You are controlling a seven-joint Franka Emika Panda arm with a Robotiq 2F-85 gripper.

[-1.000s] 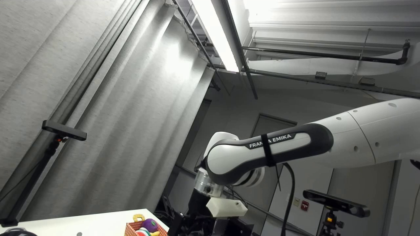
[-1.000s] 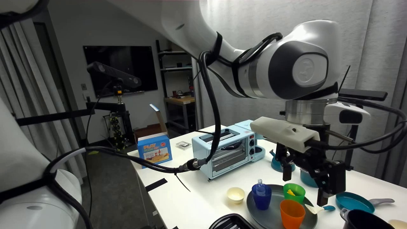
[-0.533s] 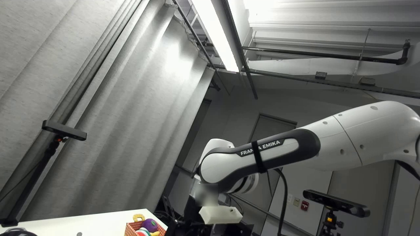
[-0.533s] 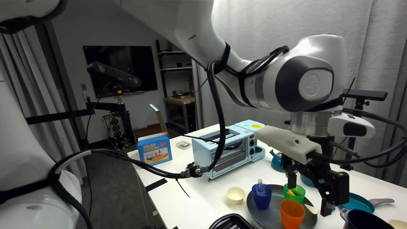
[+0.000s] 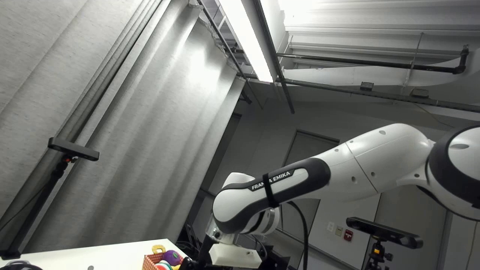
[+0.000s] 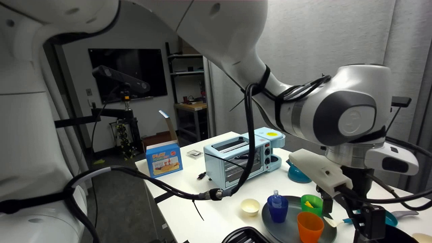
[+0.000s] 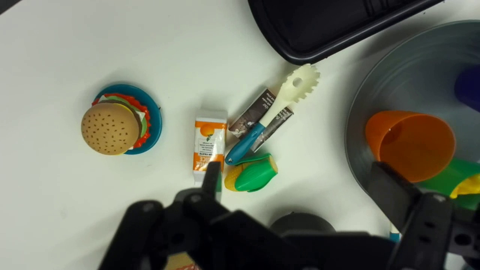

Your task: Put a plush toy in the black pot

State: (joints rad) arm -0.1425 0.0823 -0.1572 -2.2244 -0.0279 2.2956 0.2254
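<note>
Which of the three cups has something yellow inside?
Only the green cup; the blue cup holds a clear bottle, the orange cup shows nothing yellow.

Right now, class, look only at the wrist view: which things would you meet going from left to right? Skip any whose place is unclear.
Toy burger, juice carton, toy corn, orange cup, blue cup.

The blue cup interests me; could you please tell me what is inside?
In an exterior view, what looks like a clear bottle sits in the blue cup, its top above the rim. The cup's near wall hides the bottle's lower part and the cup's bottom.
</note>
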